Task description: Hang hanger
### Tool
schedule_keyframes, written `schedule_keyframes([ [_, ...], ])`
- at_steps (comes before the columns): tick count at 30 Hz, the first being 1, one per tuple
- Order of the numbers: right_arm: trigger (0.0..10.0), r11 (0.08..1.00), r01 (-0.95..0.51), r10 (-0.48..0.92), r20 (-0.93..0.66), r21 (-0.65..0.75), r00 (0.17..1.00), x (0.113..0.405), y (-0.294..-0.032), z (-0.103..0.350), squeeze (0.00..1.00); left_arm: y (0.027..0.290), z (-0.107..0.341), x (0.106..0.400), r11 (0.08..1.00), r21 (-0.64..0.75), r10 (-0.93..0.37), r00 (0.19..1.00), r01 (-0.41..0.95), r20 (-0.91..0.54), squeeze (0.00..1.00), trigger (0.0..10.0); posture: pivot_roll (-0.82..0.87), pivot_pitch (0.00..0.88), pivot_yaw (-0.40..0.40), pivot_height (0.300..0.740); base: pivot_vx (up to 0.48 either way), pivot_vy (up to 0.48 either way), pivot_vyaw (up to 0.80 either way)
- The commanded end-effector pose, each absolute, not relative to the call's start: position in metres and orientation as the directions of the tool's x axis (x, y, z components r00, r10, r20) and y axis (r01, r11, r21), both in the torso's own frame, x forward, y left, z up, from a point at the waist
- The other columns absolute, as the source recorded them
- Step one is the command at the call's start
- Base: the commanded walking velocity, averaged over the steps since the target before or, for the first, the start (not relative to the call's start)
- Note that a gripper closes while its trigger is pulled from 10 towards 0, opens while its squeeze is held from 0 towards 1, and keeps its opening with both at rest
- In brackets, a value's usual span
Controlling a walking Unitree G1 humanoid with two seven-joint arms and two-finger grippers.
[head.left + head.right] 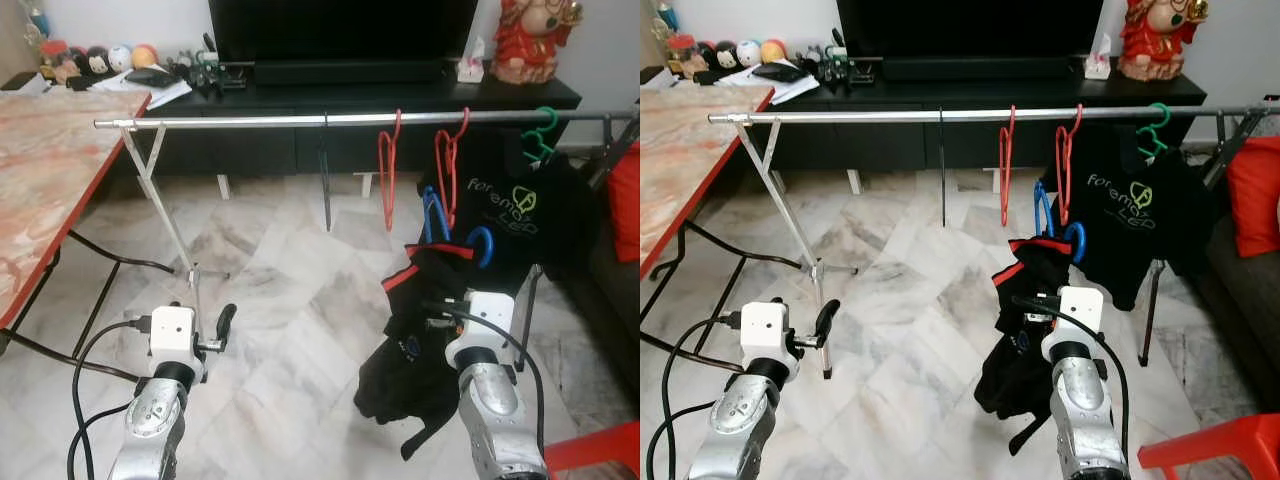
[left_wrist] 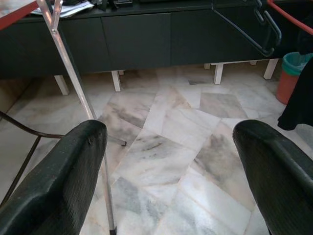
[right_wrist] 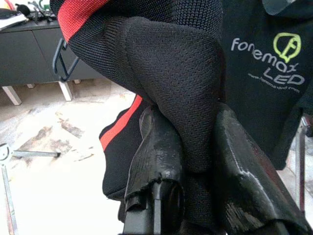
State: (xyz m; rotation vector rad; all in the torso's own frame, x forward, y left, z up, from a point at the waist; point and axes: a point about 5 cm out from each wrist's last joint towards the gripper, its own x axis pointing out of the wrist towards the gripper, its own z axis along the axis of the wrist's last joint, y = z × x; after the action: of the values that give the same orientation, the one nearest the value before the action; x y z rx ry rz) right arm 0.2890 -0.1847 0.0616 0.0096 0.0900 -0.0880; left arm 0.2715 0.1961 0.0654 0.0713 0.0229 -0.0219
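Jaws of the right gripper (image 3: pixel 190 161) are clenching a black garment with red trim (image 1: pixel 1030 275), which is draped on a blue hanger (image 1: pixel 1072 240) (only its curved ends are showing) just below the silver rail (image 1: pixel 940 116). Two red hangers (image 1: pixel 1008 160) and a black printed shirt (image 1: pixel 1135 215) are hanging from that rail. Left gripper (image 2: pixel 171 161) is hovering well above the marble floor (image 2: pixel 161 147), jaws spread wide apart.
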Motion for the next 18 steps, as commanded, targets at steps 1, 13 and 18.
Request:
schedule_keyframes([
  [1, 10.0, 0.996, 0.089, -0.089, -0.049, -0.004, 0.995, 0.2928, -0.1857, 0.0718, 0.00, 0.1989, 0.0651, 0.2685, 0.997, 0.073, -0.004, 1.000, 0.006, -0.018, 0.00, 10.0, -0.07, 0.000, 0.001, 0.740, -0.334, 0.000, 0.00],
  [13, 10.0, 0.996, 0.092, -0.092, -0.050, 0.005, 0.995, 0.2934, -0.1838, 0.0713, 0.00, 0.1993, 0.0641, 0.2686, 0.997, 0.073, -0.003, 1.000, 0.004, -0.020, 0.00, 10.0, -0.07, 0.000, -0.002, 0.740, -0.339, 0.000, 0.00],
  [18, 10.0, 0.995, 0.096, -0.095, -0.058, 0.002, 0.994, 0.2948, -0.1843, 0.0711, 0.00, 0.1985, 0.0639, 0.2699, 0.997, 0.071, -0.003, 1.000, 0.005, -0.023, 0.00, 10.0, -0.07, 0.000, -0.002, 0.740, -0.339, 0.000, 0.00],
])
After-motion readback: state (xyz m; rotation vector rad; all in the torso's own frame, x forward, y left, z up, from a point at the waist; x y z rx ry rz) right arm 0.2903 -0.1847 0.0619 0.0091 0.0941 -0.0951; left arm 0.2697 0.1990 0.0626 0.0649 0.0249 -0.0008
